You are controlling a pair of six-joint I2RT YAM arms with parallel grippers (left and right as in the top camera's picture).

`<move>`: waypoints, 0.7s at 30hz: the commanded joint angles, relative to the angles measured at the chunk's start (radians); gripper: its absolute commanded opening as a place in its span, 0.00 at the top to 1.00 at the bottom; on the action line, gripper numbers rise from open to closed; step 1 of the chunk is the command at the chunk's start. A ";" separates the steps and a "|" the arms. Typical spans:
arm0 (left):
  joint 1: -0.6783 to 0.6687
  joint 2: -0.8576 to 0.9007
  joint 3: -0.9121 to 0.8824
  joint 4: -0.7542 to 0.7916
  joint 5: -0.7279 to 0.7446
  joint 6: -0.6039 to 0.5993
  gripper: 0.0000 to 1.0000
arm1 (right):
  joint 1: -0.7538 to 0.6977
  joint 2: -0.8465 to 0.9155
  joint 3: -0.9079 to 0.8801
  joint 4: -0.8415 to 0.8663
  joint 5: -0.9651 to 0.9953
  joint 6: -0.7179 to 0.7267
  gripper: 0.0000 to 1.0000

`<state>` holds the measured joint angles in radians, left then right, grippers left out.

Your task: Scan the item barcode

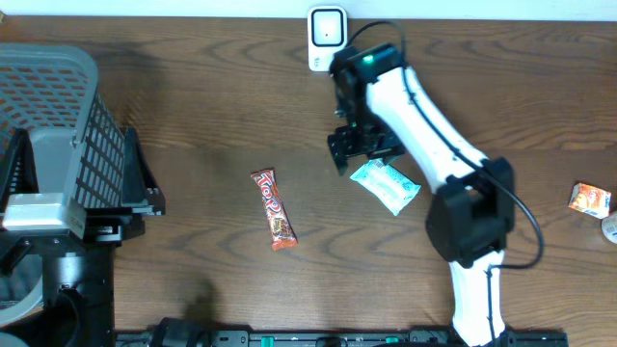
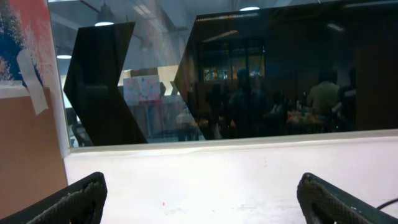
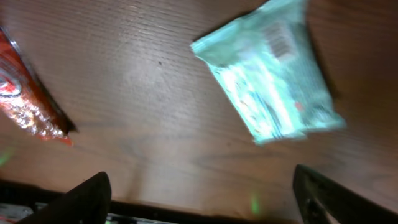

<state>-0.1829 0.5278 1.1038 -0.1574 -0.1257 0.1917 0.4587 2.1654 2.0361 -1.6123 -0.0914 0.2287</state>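
**Items on the dark brown wooden table point(image 1: 193, 96), counted**

- Pale mint-green plastic snack packet point(image 1: 386, 185): one. It is right of centre in the overhead view, lying flat and slanted. A small barcode panel faces up near its upper end in the right wrist view point(image 3: 273, 74).
- Red, glossy candy bar in a foil wrapper point(image 1: 274, 208): one. It is at centre, lower than and left of the mint packet and well apart from it. It shows again at the left edge of the right wrist view point(image 3: 25, 99).
- Small orange-red sachet point(image 1: 589, 200): one, at the far right edge.
- White boxy barcode scanner point(image 1: 327, 37): one, at top centre against the table's far edge.
- Grey plastic lattice basket point(image 1: 48, 72): one, at upper left.

**Arms, two**

- White-shelled right arm point(image 1: 424, 125): it reaches from the bottom edge up toward the scanner, then bends down at the wrist.
- Right claw point(image 1: 359, 149): it sits just up and left of the mint packet. Its black fingers point(image 3: 93, 193) are spread wide in the lower corners of the wrist view. The claw is released, and the packet lies clear of both fingers.
- Left claw point(image 2: 199, 202): it is held level, facing a white wall and a dark window. Its fingers stand far apart with nothing between them.
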 commanded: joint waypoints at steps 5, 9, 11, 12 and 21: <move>0.005 -0.007 -0.001 0.002 0.002 0.018 0.02 | -0.070 -0.397 0.034 -0.087 0.232 0.137 0.07; 0.005 -0.007 -0.001 0.002 0.002 0.018 0.02 | -0.072 -0.699 0.016 -0.086 0.312 0.168 0.02; 0.005 -0.007 -0.001 0.002 0.002 0.017 0.02 | -0.072 -0.817 0.013 -0.086 0.322 0.168 0.01; 0.005 -0.007 -0.001 0.002 0.002 0.017 0.02 | -0.072 -0.882 0.010 -0.085 0.328 0.171 0.01; 0.005 -0.007 -0.001 0.003 0.003 0.017 0.02 | -0.072 -1.242 -0.439 0.145 0.439 0.213 0.01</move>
<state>-0.1829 0.5278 1.1038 -0.1574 -0.1257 0.1917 0.3855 0.9215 1.8240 -1.5394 0.2646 0.4175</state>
